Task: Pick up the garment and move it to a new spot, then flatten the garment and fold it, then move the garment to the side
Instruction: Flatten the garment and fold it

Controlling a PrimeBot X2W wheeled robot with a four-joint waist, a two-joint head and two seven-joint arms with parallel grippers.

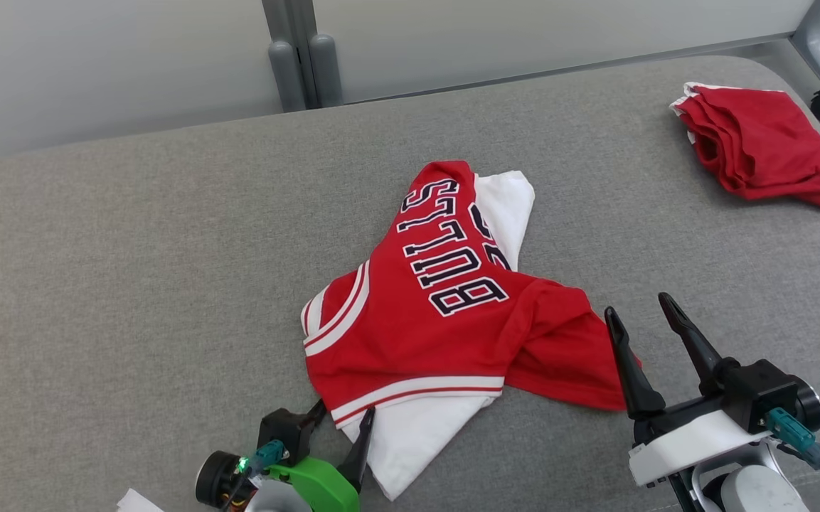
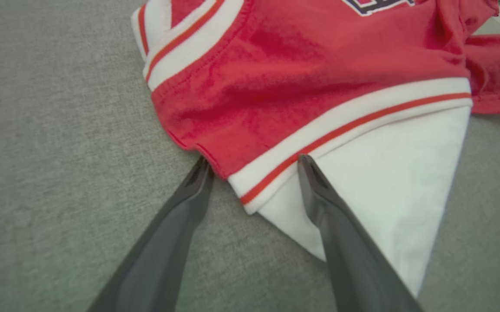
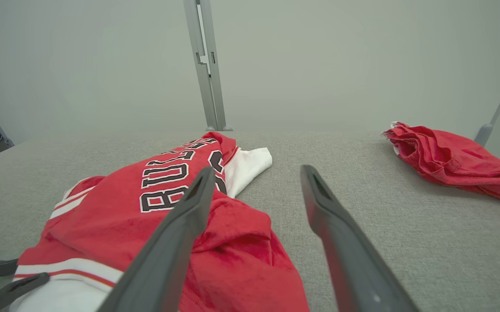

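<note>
Centrally on a grey fabric-covered table lies the garment, a red jersey with white trim and dark block lettering, rumpled and partly doubled over so that white fabric shows at its far end and at its near corner. One red flap spreads out toward the robot's right.

The left end effector sits at the lower left of the head view, at the garment's near corner. In the left wrist view its end effector has both dark fingers spread wide, one tip at the red edge of the cloth and the other over the white part beside the striped hem. It grips nothing.

The right end effector is at the lower right, just beside the red flap, fingers pointing away from the robot. They stand wide apart and hold nothing.

Well apart, at the table's far right corner, lies a second red cloth folded into a layered bundle. A grey post stands behind the table.
</note>
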